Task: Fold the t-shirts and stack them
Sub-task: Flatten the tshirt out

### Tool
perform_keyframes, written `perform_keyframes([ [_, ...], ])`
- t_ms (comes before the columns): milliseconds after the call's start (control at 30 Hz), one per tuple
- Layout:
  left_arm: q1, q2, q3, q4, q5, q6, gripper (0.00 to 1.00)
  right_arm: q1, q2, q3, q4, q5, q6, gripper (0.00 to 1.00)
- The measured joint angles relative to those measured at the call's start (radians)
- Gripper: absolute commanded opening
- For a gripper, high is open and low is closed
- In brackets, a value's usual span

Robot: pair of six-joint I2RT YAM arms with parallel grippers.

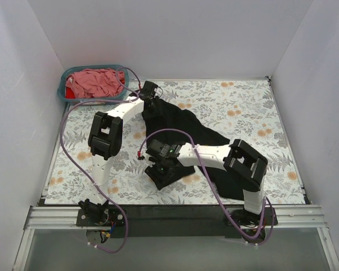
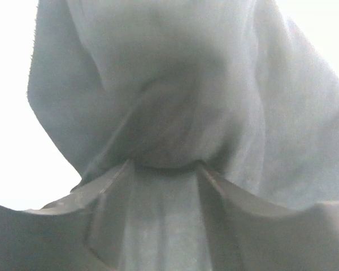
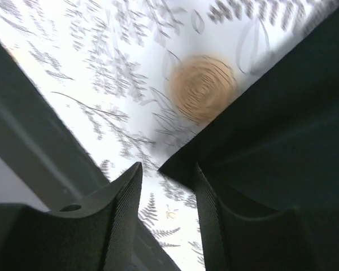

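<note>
A large black t-shirt (image 1: 186, 127) lies crumpled in a diagonal band across the floral table, from the far left down to the near right. My left gripper (image 1: 151, 97) is down on its far-left end. In the left wrist view, grey-looking shirt cloth (image 2: 175, 84) fills the frame and lies between the parted jaws of the left gripper (image 2: 166, 166). My right gripper (image 1: 159, 168) hovers over the shirt's near-left corner. It stands open (image 3: 168, 169) with table showing in the gap, and the black corner (image 3: 271, 130) lies under its right finger. Pink (image 1: 96, 82) and red (image 1: 72, 94) shirts lie in the basket.
The teal basket (image 1: 62, 93) stands in the far-left corner against the white walls. A purple cable (image 1: 73, 164) loops over the table's left side. The floral tablecloth (image 1: 243, 107) is bare at the far right. The black base rail (image 1: 175, 217) runs along the near edge.
</note>
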Motion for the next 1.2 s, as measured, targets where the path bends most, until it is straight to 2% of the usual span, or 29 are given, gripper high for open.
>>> perform_keyframes([
  [33, 0.006, 0.009, 0.019, 0.000, -0.002, 0.008, 0.55, 0.005, 0.009, 0.017, -0.001, -0.006, -0.002, 0.50],
  [167, 0.040, 0.003, 0.032, 0.002, -0.005, 0.027, 0.67, 0.001, -0.018, 0.029, -0.015, 0.000, 0.009, 0.55],
  [233, 0.053, -0.034, 0.002, 0.008, -0.004, 0.031, 0.68, -0.013, -0.077, -0.006, -0.019, 0.020, 0.023, 0.56],
  [300, 0.064, -0.113, -0.071, 0.010, -0.004, 0.029, 0.68, -0.044, -0.182, -0.070, -0.029, 0.048, 0.048, 0.58],
  [433, 0.054, -0.368, -0.260, -0.008, -0.003, 0.013, 0.68, -0.154, -0.420, -0.191, -0.054, 0.129, 0.098, 0.61],
  [533, 0.007, -0.592, -0.401, -0.037, -0.009, -0.021, 0.68, -0.222, -0.568, -0.256, -0.051, 0.209, 0.125, 0.71],
  [567, -0.019, -0.661, -0.449, -0.039, -0.013, -0.036, 0.68, -0.232, -0.614, -0.280, -0.052, 0.235, 0.129, 0.83],
  [667, -0.140, -0.822, -0.599, -0.058, -0.021, -0.091, 0.68, -0.252, -0.723, -0.341, -0.062, 0.310, 0.156, 0.98],
  [700, -0.182, -0.851, -0.646, -0.076, -0.018, -0.113, 0.68, -0.257, -0.744, -0.354, -0.063, 0.328, 0.160, 0.98],
  [800, -0.314, -0.870, -0.763, -0.129, 0.003, -0.188, 0.68, -0.297, -0.814, -0.394, -0.072, 0.381, 0.189, 0.98],
  [900, -0.394, -0.850, -0.837, -0.192, 0.003, -0.265, 0.65, -0.337, -0.874, -0.422, -0.075, 0.420, 0.213, 0.98],
  [1067, -0.443, -0.807, -0.850, -0.238, -0.028, -0.358, 0.50, -0.351, -0.915, -0.460, -0.079, 0.446, 0.229, 0.97],
  [1200, -0.459, -0.755, -0.841, -0.246, -0.058, -0.397, 0.49, -0.351, -0.915, -0.487, -0.081, 0.446, 0.229, 0.97],
])
